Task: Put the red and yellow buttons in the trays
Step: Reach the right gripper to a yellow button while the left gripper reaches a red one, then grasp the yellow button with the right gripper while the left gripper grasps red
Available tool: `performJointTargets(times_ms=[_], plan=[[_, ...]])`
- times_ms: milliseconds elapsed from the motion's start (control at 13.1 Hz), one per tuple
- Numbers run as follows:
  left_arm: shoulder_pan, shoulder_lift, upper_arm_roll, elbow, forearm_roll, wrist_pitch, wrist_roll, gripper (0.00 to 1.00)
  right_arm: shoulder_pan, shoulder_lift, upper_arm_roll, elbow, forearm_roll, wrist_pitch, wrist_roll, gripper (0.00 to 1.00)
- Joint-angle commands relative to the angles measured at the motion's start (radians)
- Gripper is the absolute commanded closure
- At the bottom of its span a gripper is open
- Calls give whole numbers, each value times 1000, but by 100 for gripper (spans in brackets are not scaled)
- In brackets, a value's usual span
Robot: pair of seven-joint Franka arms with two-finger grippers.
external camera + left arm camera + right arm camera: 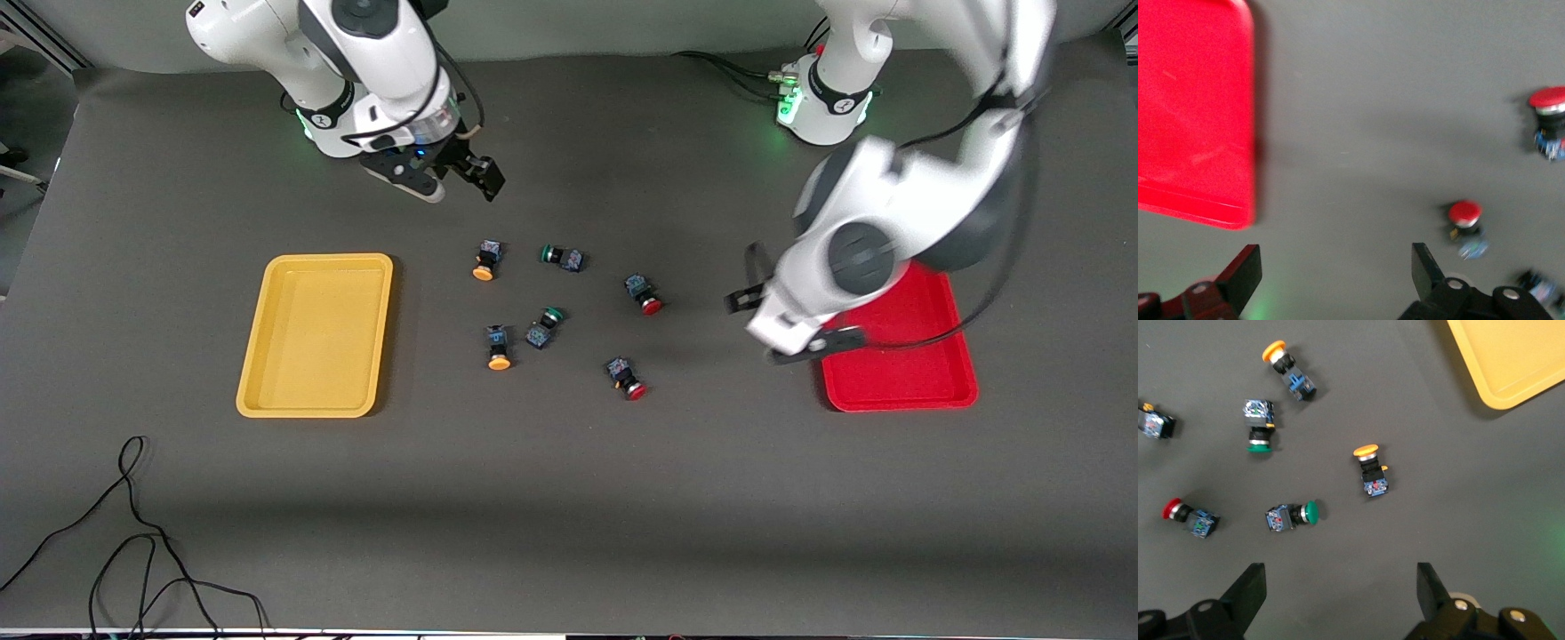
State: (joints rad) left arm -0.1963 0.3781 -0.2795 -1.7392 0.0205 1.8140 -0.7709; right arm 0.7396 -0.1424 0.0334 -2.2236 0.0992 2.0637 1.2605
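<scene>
Two yellow-capped buttons (486, 260) (498, 347) and two red-capped buttons (643, 294) (626, 377) lie on their sides mid-table. The yellow tray (316, 333) is toward the right arm's end and the red tray (898, 364) toward the left arm's end; both hold nothing. My right gripper (462, 178) is open over bare table; its wrist view shows the open gripper (1341, 587), yellow buttons (1371, 470) (1288, 370) and a red one (1190, 517). My left gripper (756, 331) (1337, 267) is open over bare table between the red tray (1191, 113) and the red buttons (1466, 217) (1548, 113).
Two green-capped buttons (562, 257) (544, 325) lie among the others, also in the right wrist view (1293, 515) (1258, 427). A black cable (133, 533) loops on the table near the front camera, at the right arm's end.
</scene>
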Motion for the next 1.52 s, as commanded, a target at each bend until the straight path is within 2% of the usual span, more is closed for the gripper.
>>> performJointTargets(times_ms=[0,228,457,609,913,1065,1141,1293,1370,1446], plan=[[-86,117,-3,24,4,77,-274,0,12,47,-12,-14,-12,50,22,0],[-126,183,-16,23,-14,97,-416,0,27,90,-9,-170,-39,293,20,0],[-153,217,-24,20,-114,188,-517,2,66,236,-10,-203,-45,496,23,0],[-182,240,-24,10,-117,243,-545,2,66,303,-15,-250,-81,640,23,0],[-204,274,-23,-10,-108,313,-551,4,66,386,-17,-263,-85,728,13,0],[-202,275,-23,-31,-106,338,-548,8,61,423,-21,-263,-148,748,8,0],[-204,275,-23,-34,-99,338,-547,17,61,434,-35,-261,-160,750,8,0],[-206,277,-23,-46,-71,343,-548,44,61,443,-38,-261,-162,751,7,4],[-206,277,-23,-48,-70,344,-547,67,63,452,-38,-258,-164,751,7,17],[-206,277,-23,-48,-70,344,-547,93,61,452,-40,-258,-164,750,-3,38]])
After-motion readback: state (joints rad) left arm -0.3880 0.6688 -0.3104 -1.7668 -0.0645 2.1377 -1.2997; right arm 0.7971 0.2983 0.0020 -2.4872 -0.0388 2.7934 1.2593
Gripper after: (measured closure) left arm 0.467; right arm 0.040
